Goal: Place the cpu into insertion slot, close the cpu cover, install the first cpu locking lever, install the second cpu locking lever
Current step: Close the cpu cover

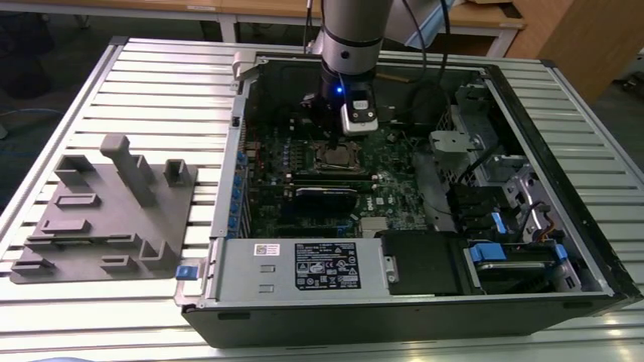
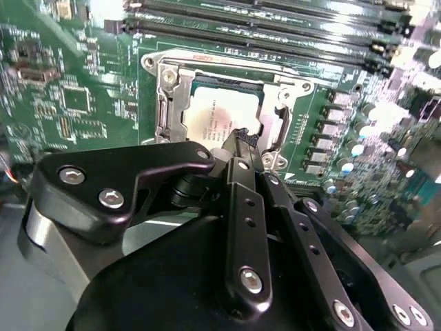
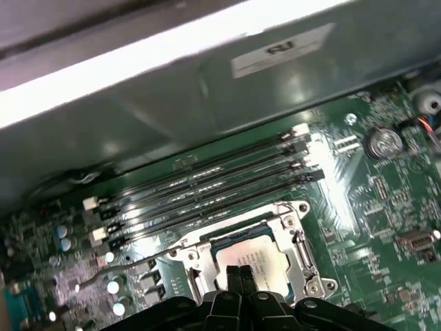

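The cpu lies flat in the insertion slot on the green motherboard, its silver-grey top showing. The cpu cover is a silver frame that lies down around the chip. My gripper hangs right over the socket, its two black fingertips pressed together at the chip's edge with nothing between them. In the exterior view the gripper reaches down into the open computer case. A thin metal lever sticks out sideways from the socket.
Long black memory slots run beside the socket. The case's metal wall rises behind them. A grey power supply and drive bays fill the case's near and right sides. A grey parts fixture sits at the exterior view's left.
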Tool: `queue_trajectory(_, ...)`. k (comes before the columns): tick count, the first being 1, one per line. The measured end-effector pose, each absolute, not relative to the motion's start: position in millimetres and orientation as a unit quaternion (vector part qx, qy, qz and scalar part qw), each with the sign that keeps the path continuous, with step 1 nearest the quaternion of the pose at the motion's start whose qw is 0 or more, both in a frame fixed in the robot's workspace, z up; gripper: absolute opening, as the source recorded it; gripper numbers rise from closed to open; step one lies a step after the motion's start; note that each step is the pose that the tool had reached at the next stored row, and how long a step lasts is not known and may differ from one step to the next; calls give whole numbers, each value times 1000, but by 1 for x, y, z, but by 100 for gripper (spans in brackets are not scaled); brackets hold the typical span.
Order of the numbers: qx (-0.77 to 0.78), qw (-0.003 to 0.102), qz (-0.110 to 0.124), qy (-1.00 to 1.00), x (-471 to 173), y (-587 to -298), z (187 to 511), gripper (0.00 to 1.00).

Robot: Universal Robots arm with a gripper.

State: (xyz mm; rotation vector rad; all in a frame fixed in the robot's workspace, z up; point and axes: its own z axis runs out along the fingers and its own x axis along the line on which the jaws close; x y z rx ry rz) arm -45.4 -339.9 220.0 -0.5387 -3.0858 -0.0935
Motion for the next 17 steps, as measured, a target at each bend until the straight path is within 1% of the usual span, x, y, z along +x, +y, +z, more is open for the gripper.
queue_trajectory(17, -33, 8, -29, -999, -45, -340, 219, 11)
